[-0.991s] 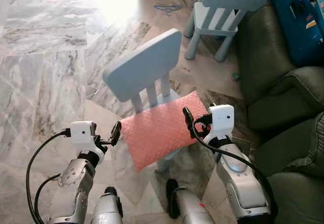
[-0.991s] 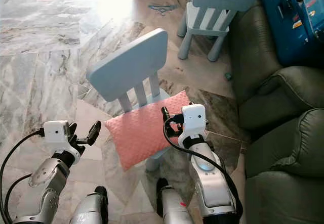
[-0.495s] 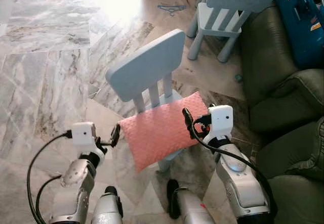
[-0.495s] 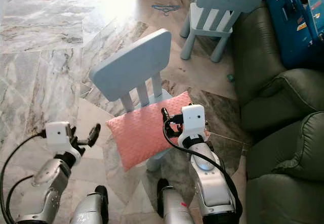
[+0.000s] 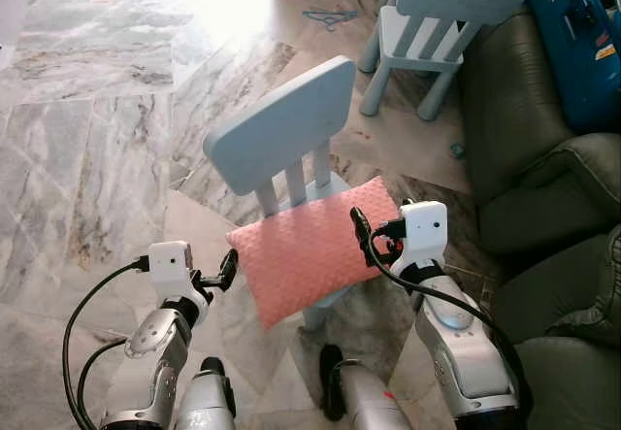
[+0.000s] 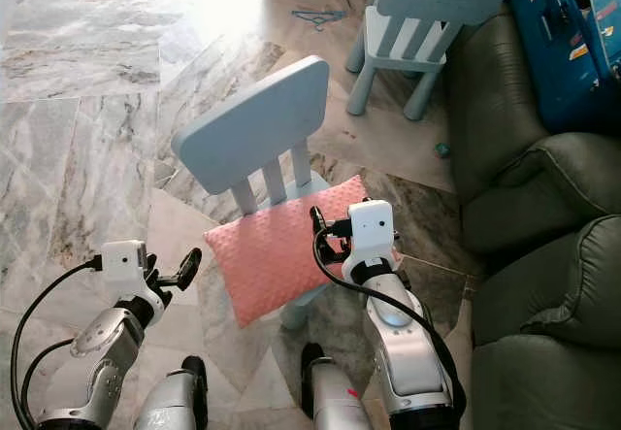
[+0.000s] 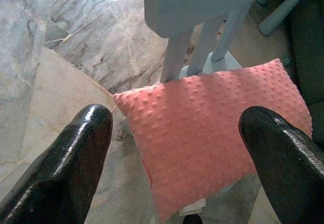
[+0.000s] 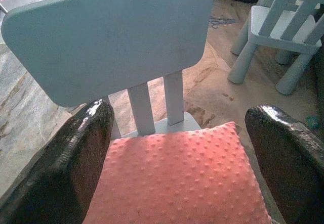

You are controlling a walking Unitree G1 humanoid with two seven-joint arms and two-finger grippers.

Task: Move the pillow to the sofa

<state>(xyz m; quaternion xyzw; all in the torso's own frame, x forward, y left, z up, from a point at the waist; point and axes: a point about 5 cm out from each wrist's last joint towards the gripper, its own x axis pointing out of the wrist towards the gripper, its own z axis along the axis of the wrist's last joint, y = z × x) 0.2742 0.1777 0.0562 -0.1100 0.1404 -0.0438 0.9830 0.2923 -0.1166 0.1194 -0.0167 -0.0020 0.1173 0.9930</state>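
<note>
Left claw (image 5: 227,269) open, fingers spread, just off the far-left corner of the pink dotted pillow (image 5: 310,248). Pillow lies flat on the small blue chair (image 5: 281,139), between both claws. Right claw (image 5: 361,226) open at its right edge. Green sofa (image 5: 543,187) beyond the right claw. Nothing gripped: grasp, lift, carry all remain.

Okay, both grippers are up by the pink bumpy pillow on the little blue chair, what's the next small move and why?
Probably bring both arms inward to the pillow's short ends. The pink dotted pillow lies on the pale blue plastic chair, untouched. The left gripper hangs open just off its far-left corner, and the right gripper is open at its other end, so neither has contact for a lift toward the dark green sofa.
</note>
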